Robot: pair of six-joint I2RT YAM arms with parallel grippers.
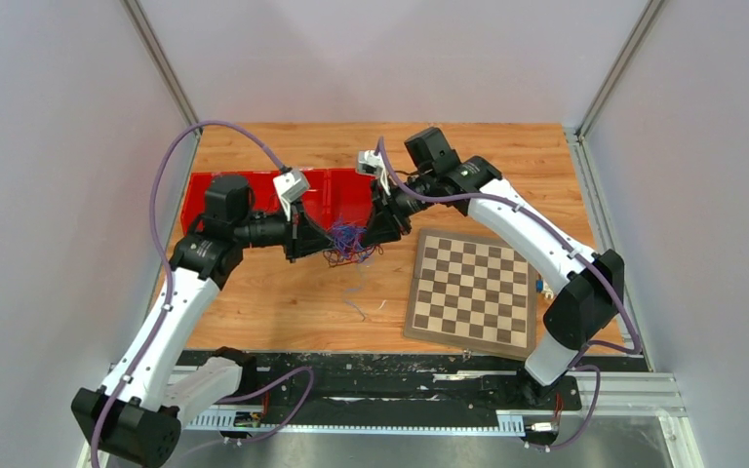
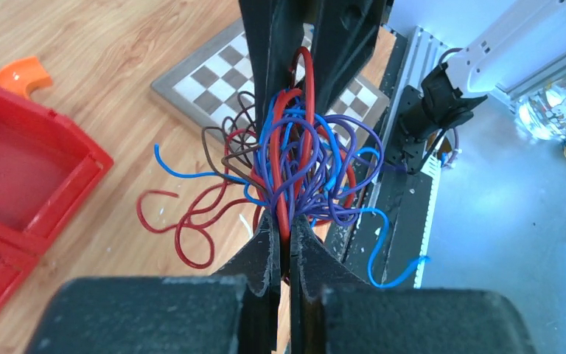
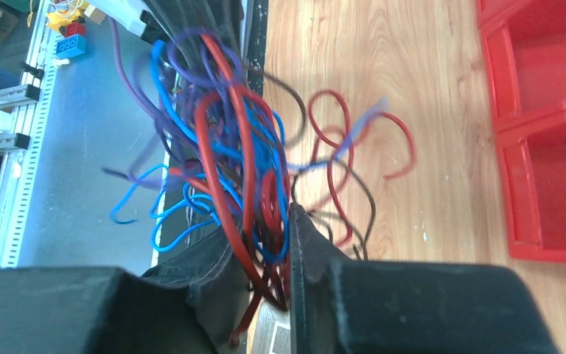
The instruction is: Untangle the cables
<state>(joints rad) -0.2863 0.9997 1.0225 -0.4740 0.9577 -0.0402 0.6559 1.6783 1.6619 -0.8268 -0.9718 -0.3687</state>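
Observation:
The cables (image 1: 348, 242) are one tangled clump of thin red, blue, purple and dark brown wires, held well above the wooden table between my two grippers. My left gripper (image 1: 314, 239) is at the clump's left side. In the left wrist view it (image 2: 287, 221) is shut on red and purple strands of the cables (image 2: 302, 162). My right gripper (image 1: 375, 232) is at the clump's right side. In the right wrist view it (image 3: 261, 228) is part open around several red, blue and dark strands of the cables (image 3: 228, 147). Loose ends curl out sideways.
Red bins (image 1: 254, 195) stand behind the left gripper and also show in the left wrist view (image 2: 22, 169). A chessboard (image 1: 473, 291) lies right of the clump. A thin loose wire (image 1: 361, 307) lies on the table in front. An orange piece (image 2: 18, 74) lies near the bins.

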